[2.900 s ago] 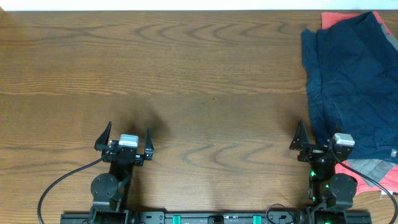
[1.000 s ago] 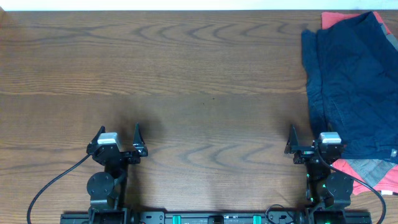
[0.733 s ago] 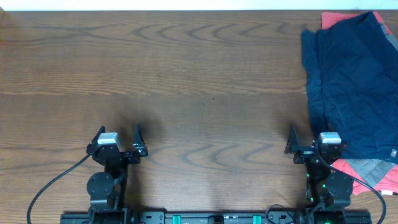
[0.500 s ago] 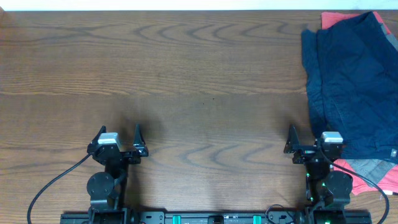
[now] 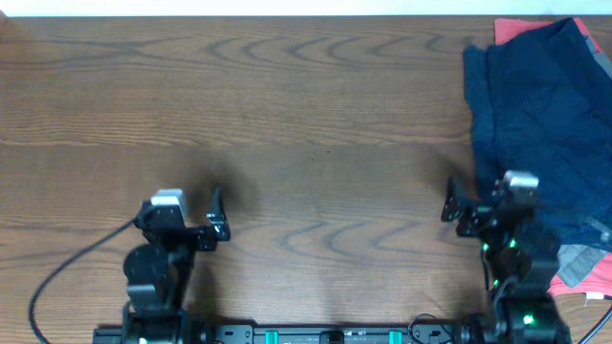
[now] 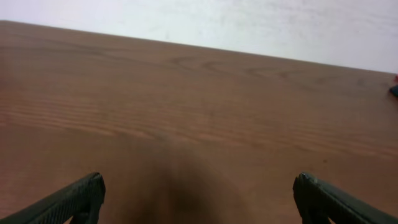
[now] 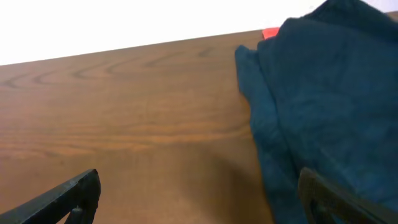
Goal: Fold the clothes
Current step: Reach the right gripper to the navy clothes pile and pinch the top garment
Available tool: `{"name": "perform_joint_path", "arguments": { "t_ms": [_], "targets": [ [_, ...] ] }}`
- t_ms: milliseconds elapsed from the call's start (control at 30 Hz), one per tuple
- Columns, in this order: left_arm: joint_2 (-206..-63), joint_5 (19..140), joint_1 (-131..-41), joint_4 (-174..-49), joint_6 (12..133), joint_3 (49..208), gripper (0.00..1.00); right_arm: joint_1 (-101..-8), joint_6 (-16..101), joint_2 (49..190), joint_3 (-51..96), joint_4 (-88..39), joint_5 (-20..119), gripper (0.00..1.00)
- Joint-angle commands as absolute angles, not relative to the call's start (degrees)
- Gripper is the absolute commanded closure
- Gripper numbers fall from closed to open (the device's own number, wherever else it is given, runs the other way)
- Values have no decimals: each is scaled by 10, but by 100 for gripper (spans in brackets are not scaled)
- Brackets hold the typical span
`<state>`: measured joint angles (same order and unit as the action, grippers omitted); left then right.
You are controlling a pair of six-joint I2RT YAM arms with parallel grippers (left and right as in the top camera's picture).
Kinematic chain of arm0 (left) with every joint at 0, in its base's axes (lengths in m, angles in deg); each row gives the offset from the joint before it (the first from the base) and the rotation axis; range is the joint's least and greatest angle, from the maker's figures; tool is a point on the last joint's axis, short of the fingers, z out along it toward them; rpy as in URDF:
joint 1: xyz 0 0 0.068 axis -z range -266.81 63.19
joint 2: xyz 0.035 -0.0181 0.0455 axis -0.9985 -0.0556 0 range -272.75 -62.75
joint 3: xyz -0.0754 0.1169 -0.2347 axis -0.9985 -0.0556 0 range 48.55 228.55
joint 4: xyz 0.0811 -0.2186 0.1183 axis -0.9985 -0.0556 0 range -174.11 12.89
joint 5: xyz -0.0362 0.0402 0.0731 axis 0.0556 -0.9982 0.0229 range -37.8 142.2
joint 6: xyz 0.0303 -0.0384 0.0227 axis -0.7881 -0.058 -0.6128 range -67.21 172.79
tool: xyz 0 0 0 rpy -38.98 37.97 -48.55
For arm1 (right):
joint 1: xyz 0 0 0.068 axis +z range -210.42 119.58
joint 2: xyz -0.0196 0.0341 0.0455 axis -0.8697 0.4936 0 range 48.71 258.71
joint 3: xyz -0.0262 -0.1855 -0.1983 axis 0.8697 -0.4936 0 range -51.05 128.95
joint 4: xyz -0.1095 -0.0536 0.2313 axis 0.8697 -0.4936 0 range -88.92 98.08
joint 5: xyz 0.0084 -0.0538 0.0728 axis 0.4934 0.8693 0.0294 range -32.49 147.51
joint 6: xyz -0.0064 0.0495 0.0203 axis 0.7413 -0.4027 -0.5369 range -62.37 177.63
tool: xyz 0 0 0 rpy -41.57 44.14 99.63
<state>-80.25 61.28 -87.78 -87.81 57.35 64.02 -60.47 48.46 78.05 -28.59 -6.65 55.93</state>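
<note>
Since no garment has yet been drawn out for folding, the overhead view shows the clothes (image 5: 540, 105) heaped on the surface (image 5: 306, 96). They lie ahead of the right end effector (image 5: 486, 196) and to its outer side. A coral-red piece (image 5: 516, 27) peeks from under the far edge of the navy, and a grey piece (image 5: 574, 256) shows just behind that end effector. The left end effector (image 5: 182, 205) sits well apart from the heap.

From the left wrist, its fingers spread wide over bare wood, gripping nothing.

From the right wrist, the jaws gape equally wide and empty. The navy cloth lies ahead and to the right, its near edge running toward the right finger. This arm therefore seems the one placed to reach the nearest hem.
</note>
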Motion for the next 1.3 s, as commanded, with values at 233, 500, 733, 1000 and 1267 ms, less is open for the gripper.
{"name": "perform_joint_path", "arguments": {
  "t_ms": [233,500,733,1000,1267],
  "targets": [
    [-1092,634,-880,-1090,577,920,2,-601,575,1082,-17,-231,562,1],
    [-1225,632,-880,-1238,578,1062,2,-607,577,1231,93,-172,581,1],
    [-1233,632,-880,-1240,578,1062,2,-637,564,1354,93,-79,811,12],
    [-1233,632,-880,-1240,578,1062,2,-658,549,1472,93,-75,848,31],
    [-1233,632,-880,-1240,578,1062,2,-672,519,1507,93,-79,869,43]
  ]
}}
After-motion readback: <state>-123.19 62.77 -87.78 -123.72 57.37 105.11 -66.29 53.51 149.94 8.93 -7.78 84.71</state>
